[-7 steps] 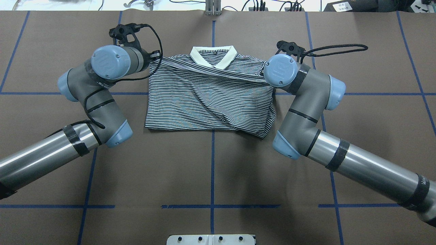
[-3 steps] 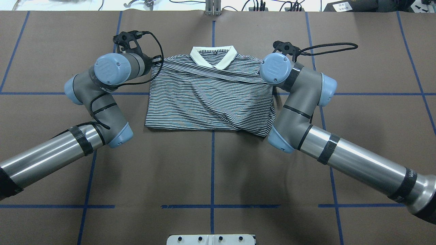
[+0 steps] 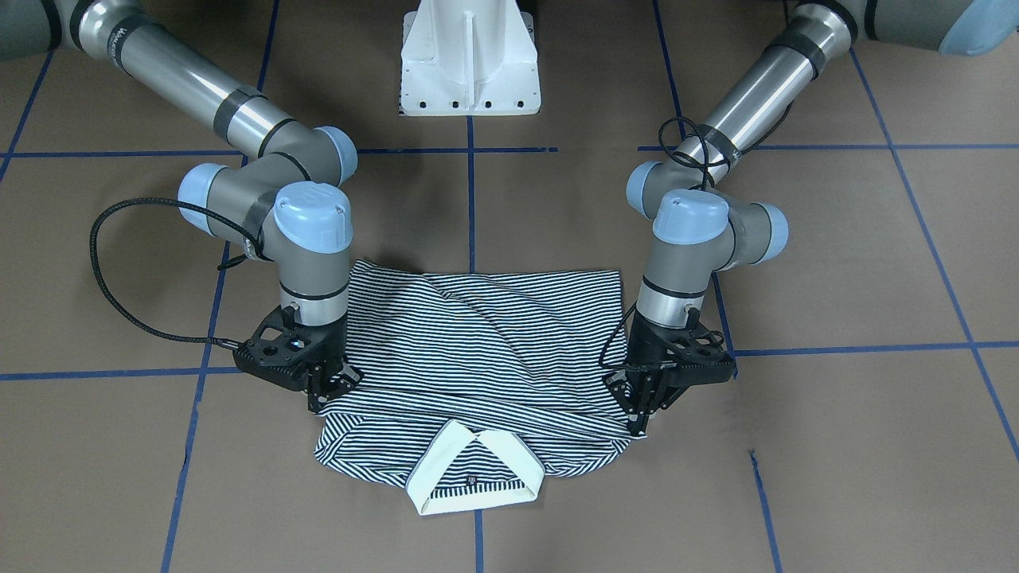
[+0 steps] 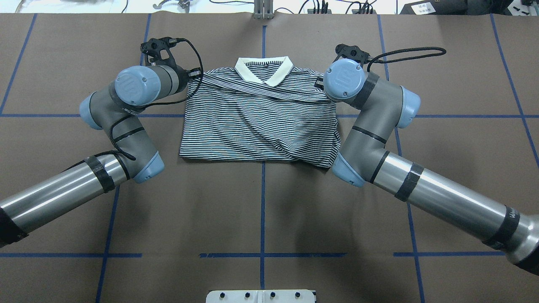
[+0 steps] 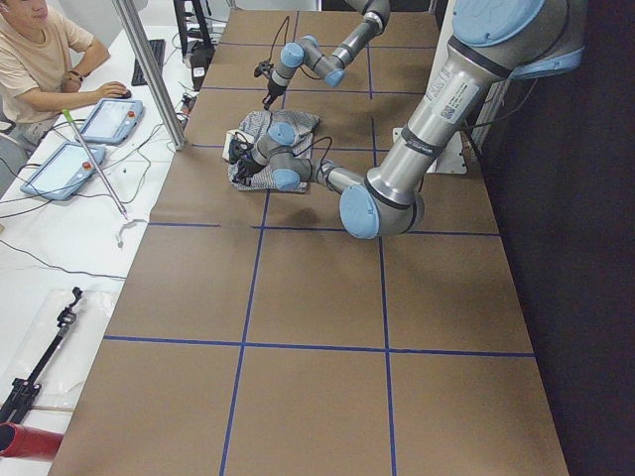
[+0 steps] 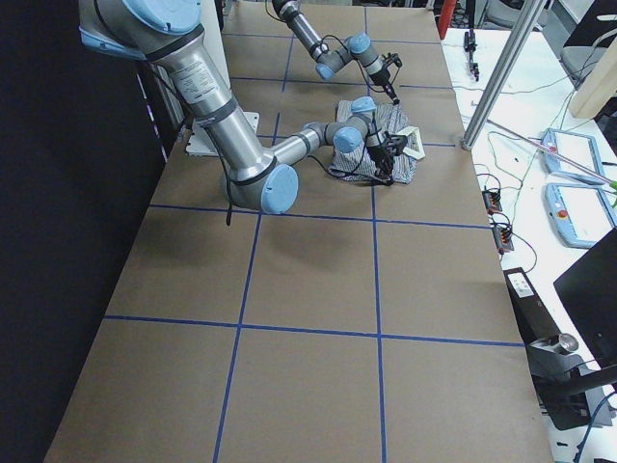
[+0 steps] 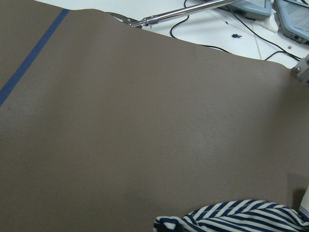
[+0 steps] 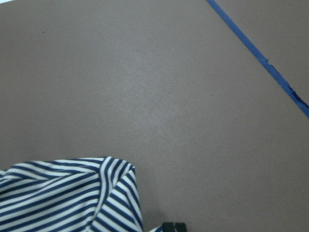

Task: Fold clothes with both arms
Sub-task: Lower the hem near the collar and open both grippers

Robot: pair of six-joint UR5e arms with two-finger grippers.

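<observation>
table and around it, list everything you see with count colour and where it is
polo shirt: 1, navy-and-white stripes, cream collar, table centre, partly folded
table: 1, brown cover
tape lines: several, blue, grid across the table
pedestal base: 1, white, robot's edge
bench: 1, white, beyond the far edge
tablets: 2, light blue, on the bench
person: 1, beige top, seated there
left arm, right arm: grey, light-blue caps, flanking the shirt
left tool, right tool: black, each pinching the shirt beside the collar

One shirt (image 4: pixel 259 126), one table (image 4: pixel 261 210). Two arms: the left arm (image 4: pixel 126 113) and the right arm (image 4: pixel 370 122). One person (image 5: pixel 35 55), one white base (image 3: pixel 470 72).
</observation>
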